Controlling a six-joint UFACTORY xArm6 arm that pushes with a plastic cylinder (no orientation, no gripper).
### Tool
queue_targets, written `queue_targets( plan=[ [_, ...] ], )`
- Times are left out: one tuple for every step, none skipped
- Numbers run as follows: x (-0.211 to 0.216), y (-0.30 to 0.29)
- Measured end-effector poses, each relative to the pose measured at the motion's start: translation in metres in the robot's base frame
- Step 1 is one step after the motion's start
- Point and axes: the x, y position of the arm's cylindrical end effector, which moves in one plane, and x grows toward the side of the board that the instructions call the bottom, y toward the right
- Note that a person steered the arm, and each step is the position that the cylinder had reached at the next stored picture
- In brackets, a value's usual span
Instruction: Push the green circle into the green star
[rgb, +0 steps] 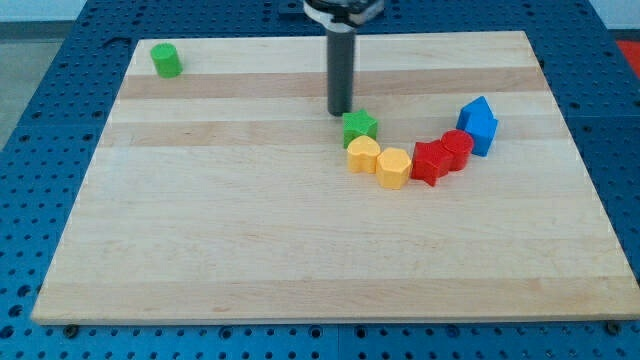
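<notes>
Wooden board (200, 250), upright rod's tip (340, 111) just beside green star (359, 127); green circle (166, 60) far left.

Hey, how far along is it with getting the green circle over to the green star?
Nothing looks done: the green circle sits at the board's top left corner, far from the green star. In hand: my tip rests just up and left of the star, nowhere near the circle. Left: move round behind the circle and push it rightward across the wooden board into the star.
</notes>
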Motion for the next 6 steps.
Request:
queue_targets(
  plan=[
    [-0.052,-0.022],
    [-0.107,-0.054],
    [-0.142,-0.089],
    [-0.142,-0.093],
    [-0.142,-0.13],
    [-0.142,-0.169]
  ],
)
